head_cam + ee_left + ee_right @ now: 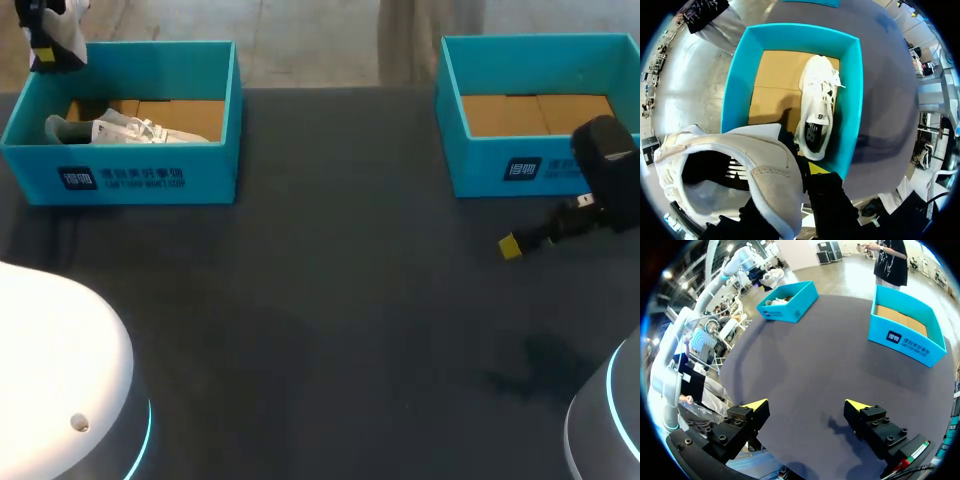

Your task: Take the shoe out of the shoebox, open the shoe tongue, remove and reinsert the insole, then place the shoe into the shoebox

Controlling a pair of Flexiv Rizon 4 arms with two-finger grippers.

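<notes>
My left gripper (pixel 45 50) hangs above the far left corner of the left blue shoebox (pixel 150 180), shut on a white shoe (pixel 62 35). In the left wrist view the fingers pinch the shoe (pixel 740 165) at its collar, with one yellow fingertip (pixel 817 167) showing beside it. A second white shoe (pixel 817 107) lies inside the box (pixel 735 95) below, on the brown cardboard floor. My right gripper (pixel 520 245) hovers high over the table in front of the right blue shoebox (pixel 530 170). It is open (pixel 806 405) with nothing between its fingers.
The right shoebox (pixel 905 337) holds only its cardboard floor. The dark table (pixel 340 300) stretches between the two boxes. The bases of my arms fill the near left and near right corners.
</notes>
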